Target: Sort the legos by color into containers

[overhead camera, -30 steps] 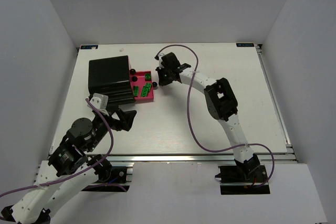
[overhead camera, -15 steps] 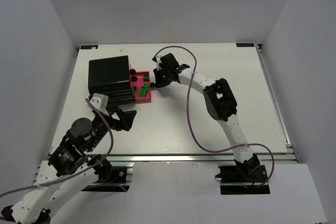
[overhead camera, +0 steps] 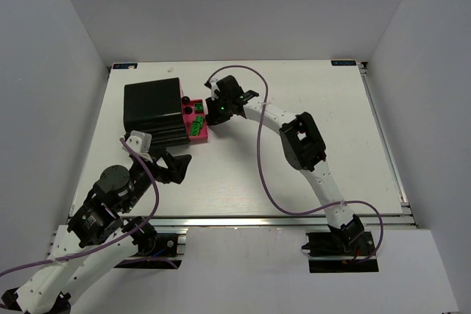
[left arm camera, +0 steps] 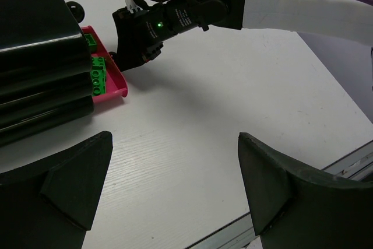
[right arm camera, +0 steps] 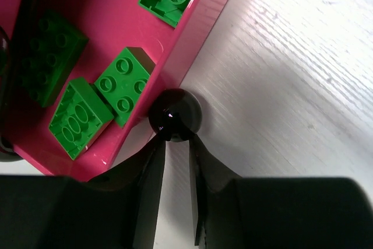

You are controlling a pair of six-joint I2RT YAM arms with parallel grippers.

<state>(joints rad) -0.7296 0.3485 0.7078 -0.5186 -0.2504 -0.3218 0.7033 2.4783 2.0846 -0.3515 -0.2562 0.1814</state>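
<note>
The left arm (overhead camera: 103, 211) sits folded low. The left gripper (overhead camera: 175, 167) points to 2 o'clock, jaws wide apart. The right arm (overhead camera: 309, 148) stretches far out toward 10 o'clock. The right gripper (right arm camera: 178, 144) shows a thin gap between its fingers (right arm camera: 143, 182).

The hand (right arm camera: 178, 139) touches black knob (right arm camera: 175, 114) on pink box (right arm camera: 119, 24).

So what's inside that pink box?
Four green bricks lie in the pink box. The black box covers part of it, so anything there is hidden.
</note>
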